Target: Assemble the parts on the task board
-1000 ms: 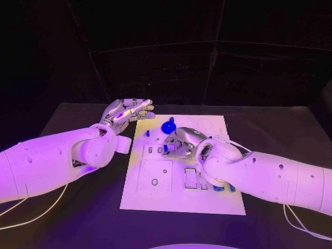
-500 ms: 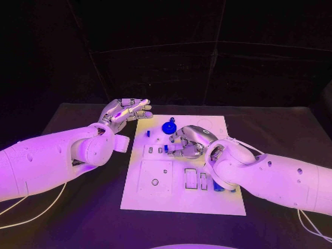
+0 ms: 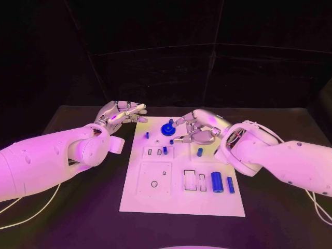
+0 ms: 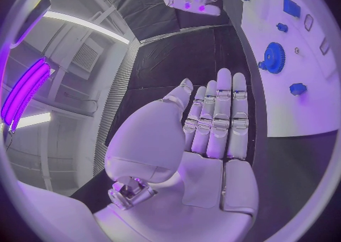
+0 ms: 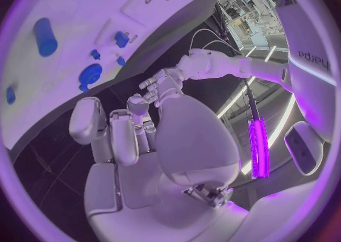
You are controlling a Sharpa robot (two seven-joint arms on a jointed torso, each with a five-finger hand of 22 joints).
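Head view: the board [image 3: 182,194] is lying flat in the middle of the tabletop [image 3: 286,124]. The left arm is reaching in along the board's left side, and the left hand [image 3: 122,114] is hovering just off the board's far left corner, fingers extended side by side toward the board and holding nothing. The right arm is crossing the board's right edge, and the right hand [image 3: 199,127] is hanging over the far half of the board, fingers bent inward; nothing is showing between them. A blue gear [image 3: 167,127] is sitting on the board just left of the right hand. Two blue cylinders [image 3: 218,182] are lying side by side near the board's right edge, toward its near end, and a smaller blue peg [image 3: 199,152] is lying on the board nearer the right hand.

Left wrist view: the left hand [image 4: 213,125] is showing a flat palm with straight fingers pressed together, empty, over the dark tabletop beside the board [image 4: 284,117]. The gear [image 4: 274,57] is standing on the board just beyond the fingertips.

Right wrist view: the right hand [image 5: 124,140] is curling its fingers in over the palm with nothing in them. The board [image 5: 64,3] is lying beyond it, carrying the gear [image 5: 90,74] and a cylinder [image 5: 45,36]. The left hand [image 5: 163,86] is hovering past the board's edge.
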